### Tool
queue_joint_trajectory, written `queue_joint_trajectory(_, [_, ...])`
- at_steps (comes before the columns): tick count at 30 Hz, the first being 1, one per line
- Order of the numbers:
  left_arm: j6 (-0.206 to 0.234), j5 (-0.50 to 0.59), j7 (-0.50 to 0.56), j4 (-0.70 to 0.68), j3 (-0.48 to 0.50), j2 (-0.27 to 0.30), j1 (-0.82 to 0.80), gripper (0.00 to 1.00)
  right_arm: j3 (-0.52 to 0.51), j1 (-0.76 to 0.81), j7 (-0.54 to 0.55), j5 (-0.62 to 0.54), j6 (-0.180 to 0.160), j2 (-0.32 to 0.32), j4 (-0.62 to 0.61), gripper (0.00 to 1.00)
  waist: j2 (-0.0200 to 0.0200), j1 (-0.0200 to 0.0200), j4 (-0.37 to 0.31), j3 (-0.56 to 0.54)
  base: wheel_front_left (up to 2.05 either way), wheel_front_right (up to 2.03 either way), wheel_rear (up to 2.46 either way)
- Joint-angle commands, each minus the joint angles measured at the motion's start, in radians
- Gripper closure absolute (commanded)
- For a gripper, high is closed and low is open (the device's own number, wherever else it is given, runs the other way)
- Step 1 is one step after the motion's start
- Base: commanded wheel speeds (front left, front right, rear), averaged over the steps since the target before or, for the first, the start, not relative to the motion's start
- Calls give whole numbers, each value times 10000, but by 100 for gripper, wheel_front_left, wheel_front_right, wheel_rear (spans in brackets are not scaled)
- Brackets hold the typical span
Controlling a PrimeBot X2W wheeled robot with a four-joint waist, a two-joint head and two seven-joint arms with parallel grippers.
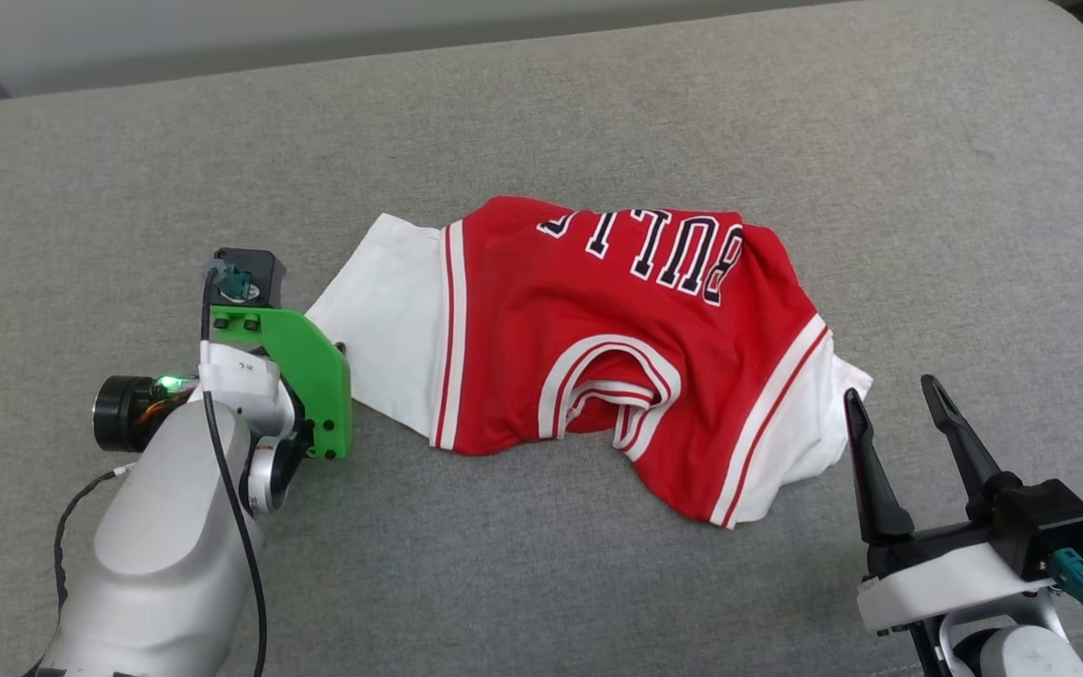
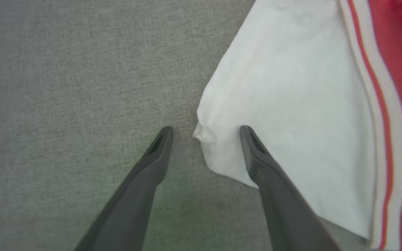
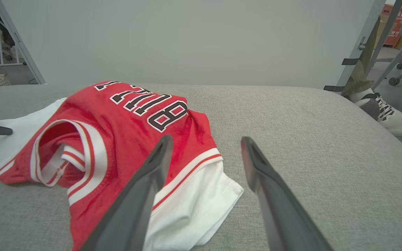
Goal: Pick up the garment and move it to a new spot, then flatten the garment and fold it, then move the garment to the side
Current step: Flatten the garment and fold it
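Left forearm (image 1: 165, 527) sits closest, pale casing with a green bracket (image 1: 302, 376) at the wrist. Under everything is a grey upholstered cushion (image 1: 541, 113), wide and flat.

The garment (image 1: 617, 329) lies mid-cushion between the two arms. It's a red jersey tee, rumpled and bunched rather than spread, with upside-down "BULLS" lettering (image 1: 664, 244) along the far side. The white left-side sleeve (image 2: 284, 104) lies flat towards the left arm. The white right-side sleeve (image 3: 201, 202) is folded partly under the red body, near the right arm. The striped neck opening (image 1: 612, 376) gapes towards the robot.

Left gripper (image 2: 205, 128): jaws apart, straddling the outer corner of the left-side sleeve, one finger over the white cloth and one over bare cushion. Nothing pinched yet; can't tell if the tips touch down.

Right gripper (image 1: 889, 388): spread wide, empty, just beside the right-side sleeve and not touching it.

Handling guess:
- It looks like thin, light, floppy knit with no stiffness, so it'll drape and fold on itself when lifted.
- Not fragile, but a shallow pinch could slip off or catch only one layer.
- Sleeve corners or shoulder seams look like the best holds, one per arm, so it hangs open.
- The right-side sleeve is doubled, so a grab there may take extra layers.

A person's shoe (image 3: 389, 115) is off past the cushion edge.
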Motion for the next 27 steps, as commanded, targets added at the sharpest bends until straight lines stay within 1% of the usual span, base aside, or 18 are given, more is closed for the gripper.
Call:
queue_joint_trajectory(1, [82, 90, 40, 196, -44, 98, -191, 0, 18, -152, -98, -100, -7, 53, 66, 0, 0, -1, -260, 262, 0, 0, 0])
queue_joint_trajectory(2, [50, 81, 72, 317, -66, 110, -197, 0, 18, -164, -109, -105, -7, 62, 88, 0, 0, -1, -271, 266, 0, 0, 0])
queue_joint_trajectory(3, [-51, 42, 141, 457, -114, 112, -189, 91, 12, -174, -121, -110, -7, 70, 115, 0, 0, -1, -276, 266, 0, 0, 0])
queue_joint_trajectory(4, [-125, -11, 191, 558, -137, 98, -173, 100, -1, -181, -131, -107, -7, 72, 141, 0, 0, -1, -272, 264, 0, 0, 0])
queue_joint_trajectory(7, [-265, -126, 201, 795, -181, 59, -101, 100, -68, -179, -157, -131, -7, 85, 212, 0, 0, -1, -214, 196, 0, 0, 0])
queue_joint_trajectory(12, [-199, -307, -140, 949, -22, 32, 41, 100, -99, -128, -179, -172, -7, 77, 316, 0, 0, -1, 15, -97, 0, 0, 0])
queue_joint_trajectory(17, [46, -650, -880, 733, 527, 173, 381, 100, -111, 2, -168, -181, -7, 16, 407, 0, 0, -1, 366, -549, 0, 0, 0])
queue_joint_trajectory(21, [318, -976, -1416, 407, 1113, 439, 917, 100, -155, 178, -113, -161, -7, -50, 455, 0, 0, -1, 718, -965, 0, 0, 0])
queue_joint_trajectory(27, [660, -1345, -1637, -326, 1713, 854, 2134, 100, -144, 457, 12, -128, -7, -103, 462, 0, 0, -1, 1252, -1476, 0, 0, 0])
